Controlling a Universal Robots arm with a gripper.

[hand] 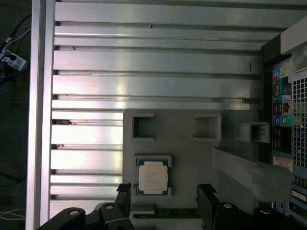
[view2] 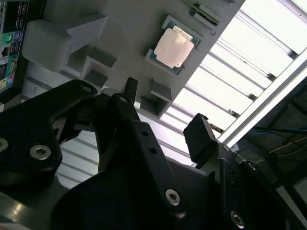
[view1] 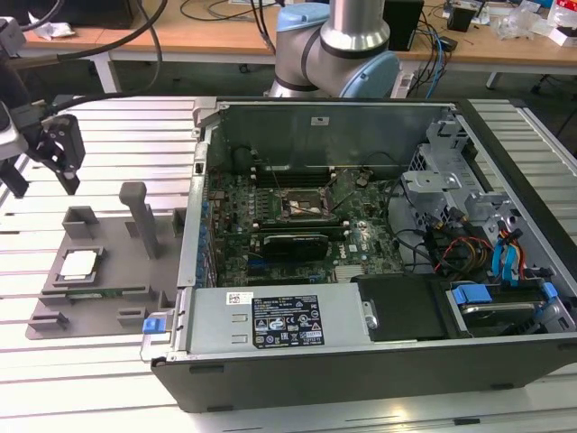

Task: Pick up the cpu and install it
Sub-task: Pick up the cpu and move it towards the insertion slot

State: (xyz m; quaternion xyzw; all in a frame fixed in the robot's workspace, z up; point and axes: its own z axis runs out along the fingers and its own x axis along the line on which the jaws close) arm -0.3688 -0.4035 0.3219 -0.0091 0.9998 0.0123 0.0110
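The cpu, a small pale silver square, lies flat in a recess of the grey fixture plate at the exterior view's left. My gripper hangs open above the far left end of that plate, well clear of the chip and holding nothing. In both wrist views the cpu sits in its green-edged seat. The black fingers stand wide apart just short of it. The black-framed socket sits mid motherboard inside the open computer case.
Grey posts and blocks rise from the fixture plate beside the cpu. The case wall stands right of the plate. Cables, drive cages and a graphics card crowd the case. The arm's base stands behind it on a slatted aluminium table.
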